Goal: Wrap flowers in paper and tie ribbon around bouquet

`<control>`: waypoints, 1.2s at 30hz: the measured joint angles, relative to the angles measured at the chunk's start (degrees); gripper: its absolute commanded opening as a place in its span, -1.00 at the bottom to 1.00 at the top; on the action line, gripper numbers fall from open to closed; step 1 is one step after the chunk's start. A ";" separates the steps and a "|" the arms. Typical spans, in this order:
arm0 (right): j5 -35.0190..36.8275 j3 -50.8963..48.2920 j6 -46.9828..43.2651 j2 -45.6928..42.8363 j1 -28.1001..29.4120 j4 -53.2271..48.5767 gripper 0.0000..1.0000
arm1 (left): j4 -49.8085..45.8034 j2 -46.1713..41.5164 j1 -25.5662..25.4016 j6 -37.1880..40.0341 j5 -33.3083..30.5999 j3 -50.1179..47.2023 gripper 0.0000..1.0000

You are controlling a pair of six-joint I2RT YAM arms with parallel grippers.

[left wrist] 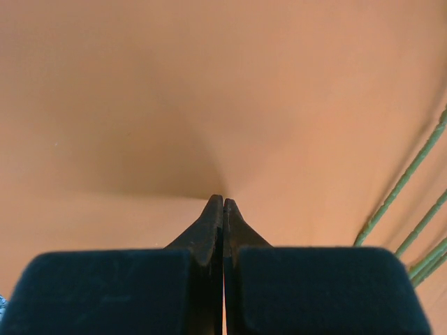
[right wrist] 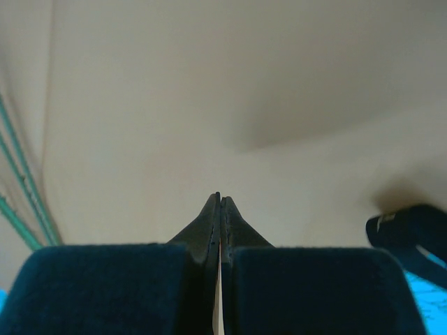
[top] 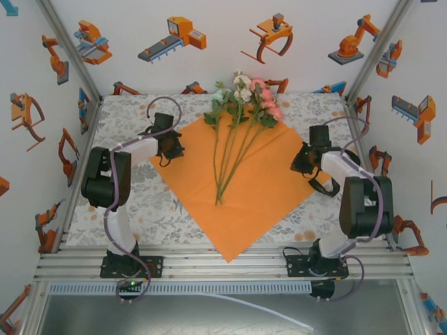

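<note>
Now, with your left end effector and right end effector each pinch a side corner of the paper, flowers lying mid-sheet, raise both evenly and fold inward without tearing it.

No lettering, number, brand mark or sign can be read in any view. The wall panels are printed with wordless orange-and-grey drawings of robot arms and grippers. In the right wrist view a small white tag is seen on a dark object at 4 o'clock, but it is too blurred for any print on it to be made out.
</note>
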 measured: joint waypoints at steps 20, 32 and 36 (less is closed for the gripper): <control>-6.88 27.63 -2.12 25.97 -0.50 -6.43 -1.00 | 9.81 -8.04 7.87 -10.40 2.25 -14.67 -0.71; -7.85 5.97 -0.81 -5.70 0.11 -8.13 -0.28 | 5.44 -36.46 4.57 -12.11 4.63 -24.96 -0.41; -7.28 -7.98 3.37 -26.80 3.76 -10.25 -0.06 | -0.81 -51.93 -1.29 -16.81 3.43 -32.87 -0.14</control>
